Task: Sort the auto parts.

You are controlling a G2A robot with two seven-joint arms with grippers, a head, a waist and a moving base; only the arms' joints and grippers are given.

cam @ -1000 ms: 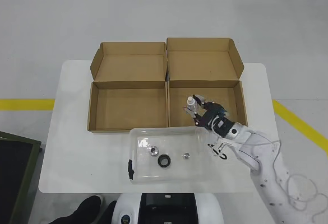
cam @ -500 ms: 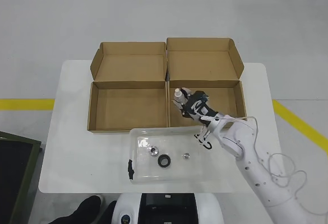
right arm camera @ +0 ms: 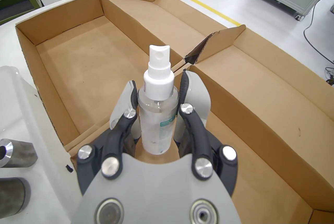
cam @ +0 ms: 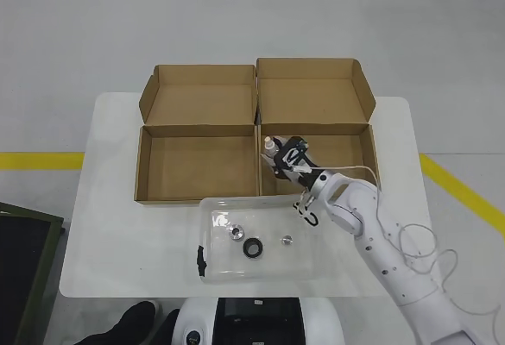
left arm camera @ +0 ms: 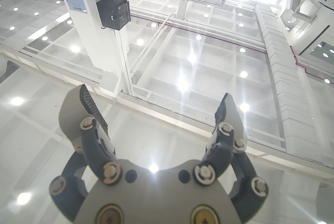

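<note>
My right gripper (right arm camera: 157, 94) is shut on a clear spray bottle (right arm camera: 156, 115) with a white pump head. In the top view the right gripper (cam: 280, 157) holds the spray bottle (cam: 271, 147) over the left inner edge of the right cardboard box (cam: 356, 164), beside the wall it shares with the left cardboard box (cam: 196, 168). A clear plastic tray (cam: 213, 259) in front of the boxes holds a metal bushing (cam: 236, 232), a black ring (cam: 254, 249) and a small metal part (cam: 287, 240). My left gripper (left arm camera: 154, 110) is open, pointing up at a ceiling.
Both boxes lie open on the white table (cam: 114, 216) with flaps folded back. Two metal cylinders (right arm camera: 15, 153) lie beside the right gripper in its wrist view. A black clip (cam: 200, 259) sits on the tray's left rim.
The right gripper carried the spray bottle leftward, from the middle of the right box toward the wall shared with the left box.
</note>
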